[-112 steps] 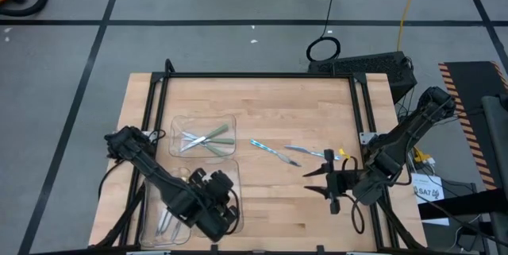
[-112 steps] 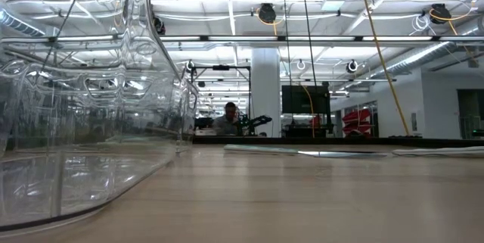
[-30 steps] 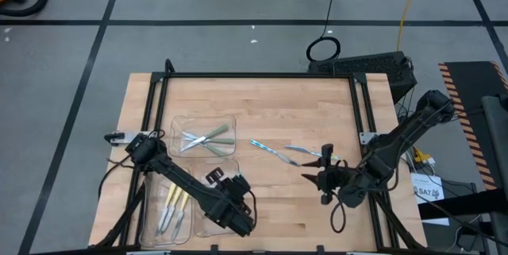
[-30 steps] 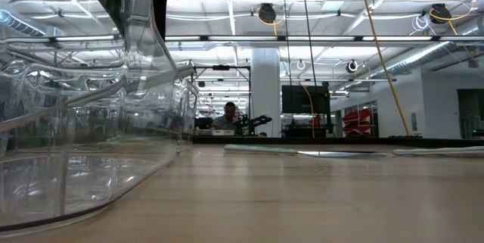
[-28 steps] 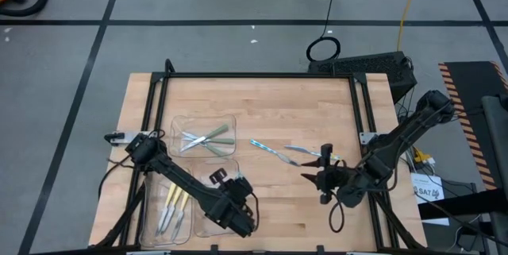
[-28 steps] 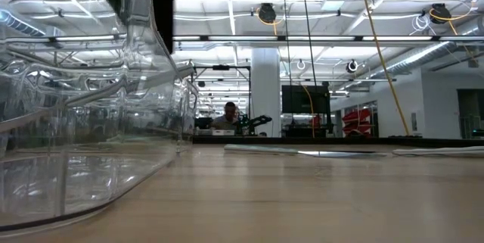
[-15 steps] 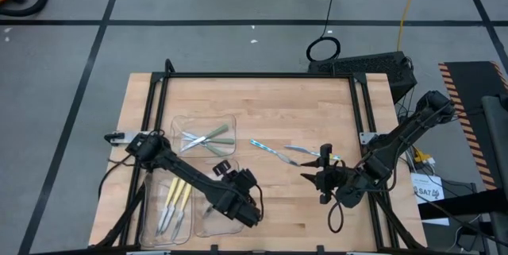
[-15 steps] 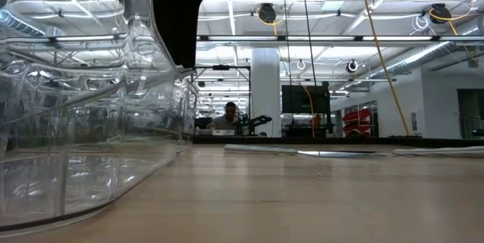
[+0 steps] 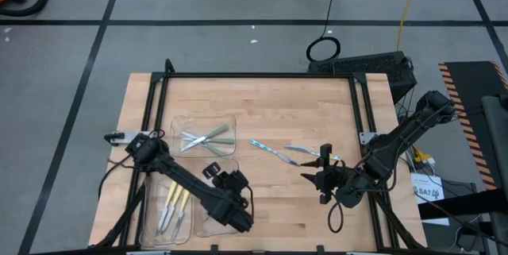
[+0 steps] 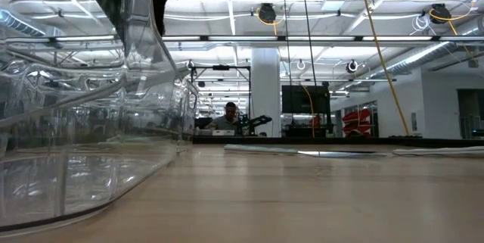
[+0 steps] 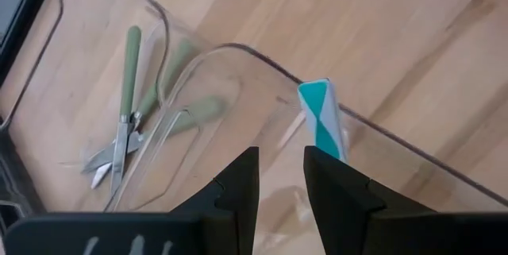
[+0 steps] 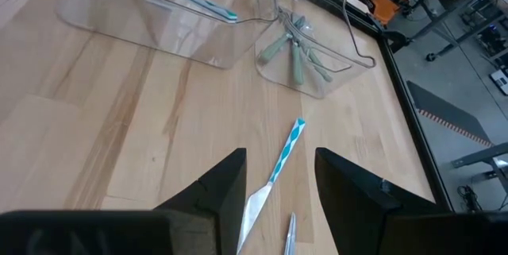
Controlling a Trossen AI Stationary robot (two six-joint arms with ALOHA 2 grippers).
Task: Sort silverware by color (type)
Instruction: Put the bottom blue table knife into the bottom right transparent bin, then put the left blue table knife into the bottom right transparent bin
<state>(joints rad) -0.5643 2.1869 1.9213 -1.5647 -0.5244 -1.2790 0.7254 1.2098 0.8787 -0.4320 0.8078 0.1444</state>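
High view: the left tool (image 9: 216,171), fingers narrowly apart and empty, hangs over clear plastic trays (image 9: 203,120) at lower left of the wooden worktop (image 9: 278,100). Right wrist view: the right tool (image 12: 278,168), partly open, frames a blue-handled utensil (image 12: 286,153) at centre

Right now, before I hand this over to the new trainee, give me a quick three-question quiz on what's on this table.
1. True or false: the green-handled utensils lie on the bare table.
2. The utensil lying just ahead of the right gripper has a handle that is: A yellow, B green, C blue and white.
3. Fill in: the yellow-handled utensils lie in a tray on the robot's ___ side.

Key: 1 false, they are in a clear tray; 2 C; 3 left.
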